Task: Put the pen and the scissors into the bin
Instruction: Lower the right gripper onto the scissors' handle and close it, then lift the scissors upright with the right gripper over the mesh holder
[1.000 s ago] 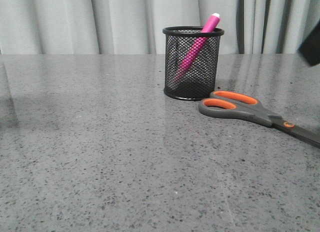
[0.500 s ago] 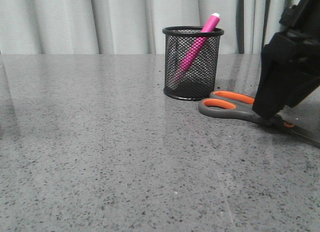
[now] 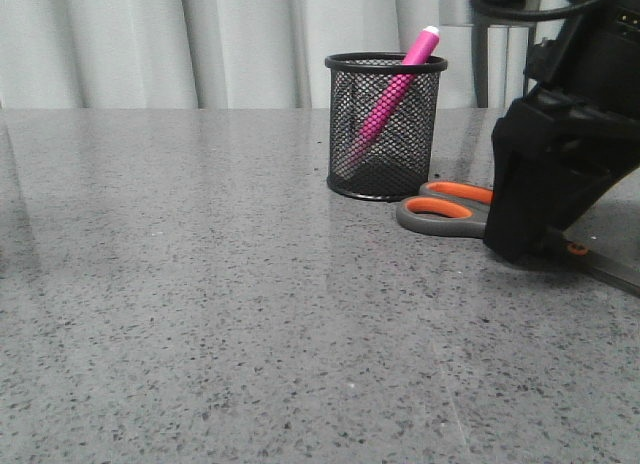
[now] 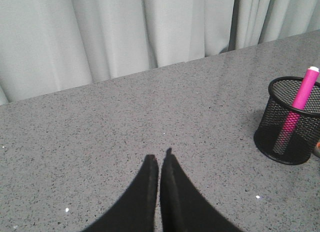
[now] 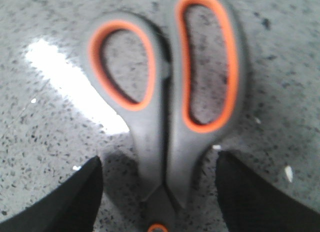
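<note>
The right gripper (image 5: 159,192) is low over the scissors (image 3: 450,207) lying flat on the worktop (image 3: 200,284) — jaws spread either side of the handle necks. Beyond, the pen (image 3: 392,89) leans in the bin (image 3: 385,129). The left gripper (image 4: 159,164) hovers, jaws closed, empty.
</note>
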